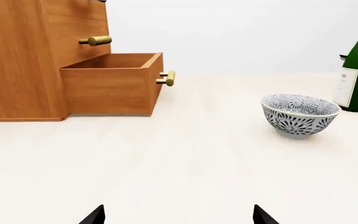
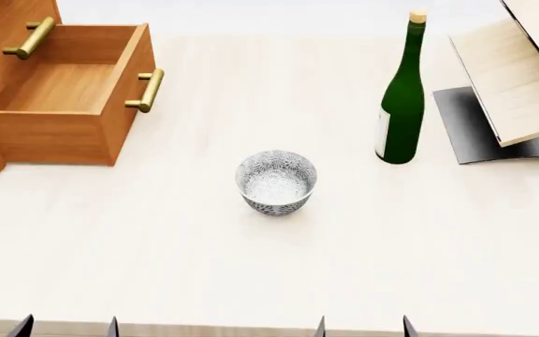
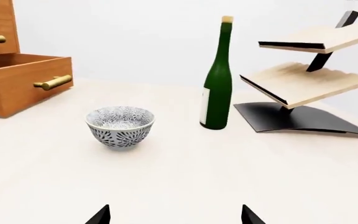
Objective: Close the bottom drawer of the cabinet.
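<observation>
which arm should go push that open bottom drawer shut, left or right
Left, probably. The bottom drawer stands open at the head view's left, on the left gripper side. The right gripper would have to cross past the bowl. Both sit open, near the table edge.

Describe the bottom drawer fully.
The bottom drawer is an open-topped, orange-brown wood-grain box, pulled far out of the cabinet and apparently empty. A brass bar handle on two posts crosses its front. It sits level, low over the pale tabletop. Nothing else touches it; both end effectors are well away.
</observation>
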Tool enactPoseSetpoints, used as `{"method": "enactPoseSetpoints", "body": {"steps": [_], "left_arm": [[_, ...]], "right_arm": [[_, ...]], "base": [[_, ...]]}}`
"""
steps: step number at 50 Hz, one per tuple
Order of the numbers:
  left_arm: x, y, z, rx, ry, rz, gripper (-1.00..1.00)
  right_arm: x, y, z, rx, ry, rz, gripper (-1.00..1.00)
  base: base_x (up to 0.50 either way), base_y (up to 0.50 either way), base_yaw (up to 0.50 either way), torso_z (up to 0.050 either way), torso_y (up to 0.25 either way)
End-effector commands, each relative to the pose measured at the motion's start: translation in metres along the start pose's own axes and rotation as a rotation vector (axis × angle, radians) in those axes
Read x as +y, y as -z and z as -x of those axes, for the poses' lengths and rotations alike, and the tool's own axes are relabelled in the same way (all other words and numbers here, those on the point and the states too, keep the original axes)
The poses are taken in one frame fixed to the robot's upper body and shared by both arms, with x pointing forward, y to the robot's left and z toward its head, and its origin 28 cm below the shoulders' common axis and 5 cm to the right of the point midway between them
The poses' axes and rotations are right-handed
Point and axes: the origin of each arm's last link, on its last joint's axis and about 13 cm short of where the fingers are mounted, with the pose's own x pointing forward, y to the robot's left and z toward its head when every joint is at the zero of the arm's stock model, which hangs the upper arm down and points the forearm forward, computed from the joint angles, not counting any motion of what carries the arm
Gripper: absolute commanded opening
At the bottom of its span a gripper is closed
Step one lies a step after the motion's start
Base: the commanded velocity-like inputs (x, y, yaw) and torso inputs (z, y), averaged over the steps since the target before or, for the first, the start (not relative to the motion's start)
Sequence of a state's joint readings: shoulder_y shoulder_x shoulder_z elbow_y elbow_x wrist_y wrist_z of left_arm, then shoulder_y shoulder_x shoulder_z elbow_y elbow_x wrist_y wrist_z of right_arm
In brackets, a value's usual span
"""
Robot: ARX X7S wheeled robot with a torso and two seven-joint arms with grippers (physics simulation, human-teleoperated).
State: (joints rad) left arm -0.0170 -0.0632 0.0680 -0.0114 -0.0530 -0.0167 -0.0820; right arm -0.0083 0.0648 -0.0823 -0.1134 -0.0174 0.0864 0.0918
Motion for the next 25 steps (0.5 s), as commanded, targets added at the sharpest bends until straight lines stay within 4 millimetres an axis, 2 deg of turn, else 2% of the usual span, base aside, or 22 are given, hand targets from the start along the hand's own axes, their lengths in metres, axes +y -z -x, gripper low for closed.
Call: {"method": "enactPoseSetpoints", "body": {"steps": [1,15,25], "left_arm": [[0.001,0.006,-0.001,0.027,-0.014,0.011,1.0],[0.002,0.002,0.0,0.019,-0.018,0.013,1.0],[0.002,0.001,0.001,0.017,-0.001,0.032,1.0]], "right_arm": [[-0.002,0.003,0.0,0.008,0.009,-0.009,1.0],[-0.009,-0.013,0.004,-0.026,0.012,-0.007,1.0],[-0.006,-0.01,0.004,-0.038,-0.005,-0.023,1.0]], "base": [[0.0,0.0,0.0,0.0,0.0],[0.0,0.0,0.0,0.0,0.0],[0.0,0.0,0.0,0.0,0.0]]}}
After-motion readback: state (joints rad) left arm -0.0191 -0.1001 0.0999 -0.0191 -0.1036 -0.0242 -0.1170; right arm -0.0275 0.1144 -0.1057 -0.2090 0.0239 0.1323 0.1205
